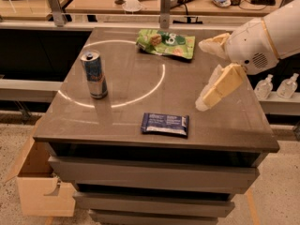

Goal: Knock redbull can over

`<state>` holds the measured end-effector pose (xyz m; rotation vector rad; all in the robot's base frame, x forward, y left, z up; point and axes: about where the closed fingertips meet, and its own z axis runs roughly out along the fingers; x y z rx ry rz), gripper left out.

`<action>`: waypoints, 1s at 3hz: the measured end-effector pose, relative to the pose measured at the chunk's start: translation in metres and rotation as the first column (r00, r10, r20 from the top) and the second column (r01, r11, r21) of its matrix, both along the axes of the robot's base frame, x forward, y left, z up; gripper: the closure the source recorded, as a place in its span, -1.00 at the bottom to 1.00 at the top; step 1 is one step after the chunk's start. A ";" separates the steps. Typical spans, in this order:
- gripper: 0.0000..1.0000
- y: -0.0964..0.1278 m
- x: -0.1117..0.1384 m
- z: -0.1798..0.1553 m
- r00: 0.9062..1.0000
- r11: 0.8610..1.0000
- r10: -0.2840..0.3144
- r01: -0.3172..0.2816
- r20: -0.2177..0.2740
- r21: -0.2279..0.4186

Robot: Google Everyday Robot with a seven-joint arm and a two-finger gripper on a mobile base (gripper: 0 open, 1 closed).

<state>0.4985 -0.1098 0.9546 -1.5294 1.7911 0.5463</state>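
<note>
Hanging over the right side of the tabletop (93,121), the pincer (200,76) is wide open. Its two fingers (224,84) are cream-colored, flat and blocky, a bit like foam wedges. One points left from the top and the other slants down toward the tabletop. They are well apart from each other and nothing is between them. A smooth, round white arm (267,36) carries the pincer in from the right.

Far to the left of the pincer, well apart from it, the redbull can (94,75) stands upright. It is a slim, tall, shiny metal tube with blue and silver panels and a silver top. It stands inside a thin white ring (159,81) drawn on the tabletop.

Up and to the left of the pincer lies a green crinkled chip bag (166,44), near the top finger. Below and to the left of the pincer lies a flat dark-blue snack packet (165,124), shaped like a rectangle.

The tabletop is smooth, grey-brown and a little glossy. Far down to the left, on the floor, sits a plain brown cardboard box (37,191).
</note>
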 end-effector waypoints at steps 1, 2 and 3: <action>-1.00 0.022 0.010 0.001 1.000 0.998 0.004 -0.005 0.022 0.068; -1.00 0.064 0.037 -0.004 0.998 0.980 0.010 -0.021 0.057 0.197; -1.00 0.113 0.065 -0.016 0.997 0.949 0.039 -0.058 0.067 0.310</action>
